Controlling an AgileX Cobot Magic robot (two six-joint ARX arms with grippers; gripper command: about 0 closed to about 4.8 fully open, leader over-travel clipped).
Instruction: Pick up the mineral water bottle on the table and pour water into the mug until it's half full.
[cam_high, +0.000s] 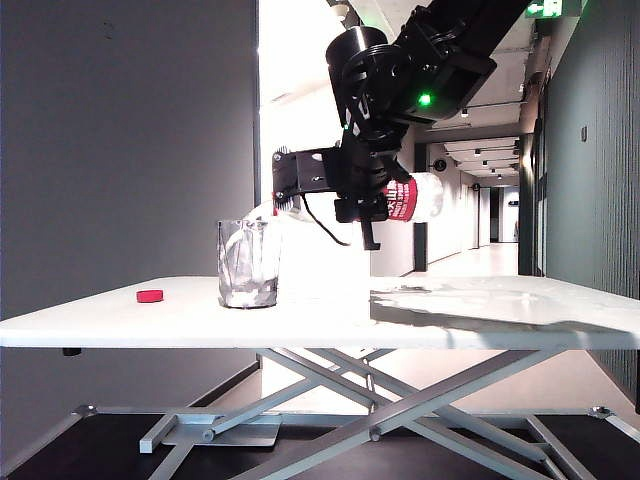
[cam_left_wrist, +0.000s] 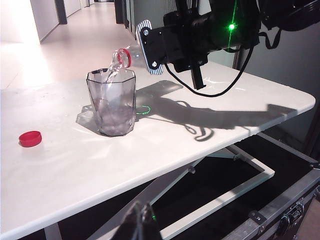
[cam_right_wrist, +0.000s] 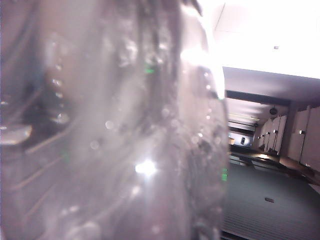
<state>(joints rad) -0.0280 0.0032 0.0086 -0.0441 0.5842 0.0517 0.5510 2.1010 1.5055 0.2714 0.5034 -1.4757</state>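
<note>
Nearest the left wrist camera, the left gripper (cam_left_wrist: 141, 222) showed only a dark tip below the table (cam_left_wrist: 210, 117); its jaws could not be judged. Farther along lay a red cap (cam_left_wrist: 30, 138), then the mug (cam_left_wrist: 111, 102). Beyond, the right gripper (cam_left_wrist: 172, 40) clamped the mineral water bottle (cam_left_wrist: 121, 59), tipped over the rim. Judged: tilt slowly and level off at half.

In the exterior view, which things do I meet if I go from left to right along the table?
Red cap → mug → bottle, held tilted above the table by the right gripper, its neck toward the mug. The left gripper does not appear in this view.
</note>
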